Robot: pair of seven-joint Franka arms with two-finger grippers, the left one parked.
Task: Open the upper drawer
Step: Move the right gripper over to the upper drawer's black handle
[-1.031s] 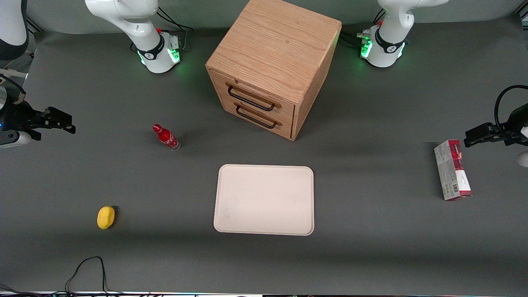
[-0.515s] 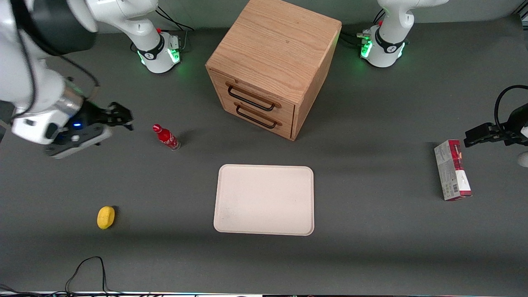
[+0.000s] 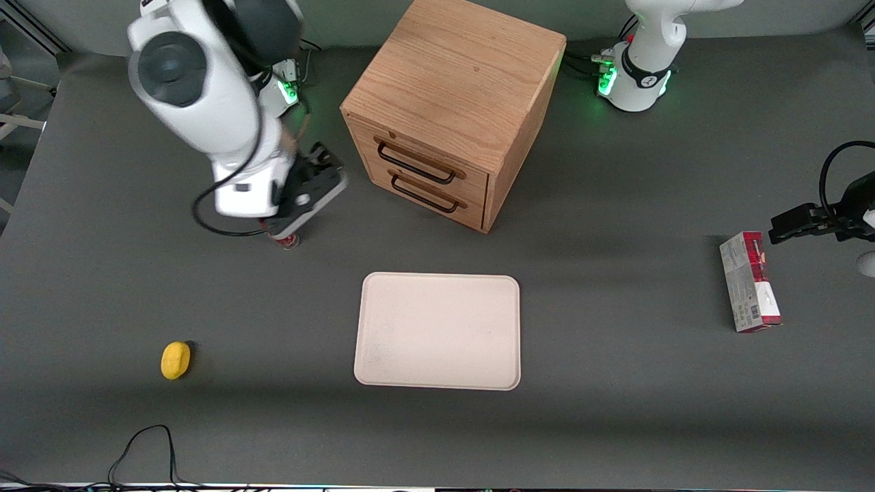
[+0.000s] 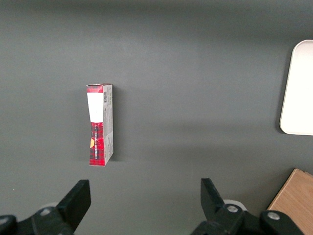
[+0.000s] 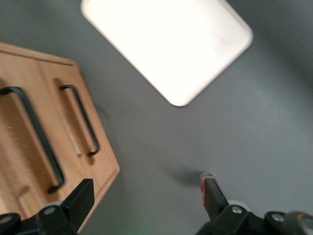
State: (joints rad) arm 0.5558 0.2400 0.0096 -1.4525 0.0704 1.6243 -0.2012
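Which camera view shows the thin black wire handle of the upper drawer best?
The front view: the upper drawer's thin black wire handle shows whole and sharp, with the gripper open beside the cabinet. The right wrist view shows it blurred. The left wrist view misses it.

We note a dark grey mat (image 3: 615, 424) covering the whole table, evenly lit, with soft shadow bands across it. A light oak cabinet (image 3: 465, 75) stands mid-table. A black cable (image 3: 147, 444) loops at the edge nearest the front camera.
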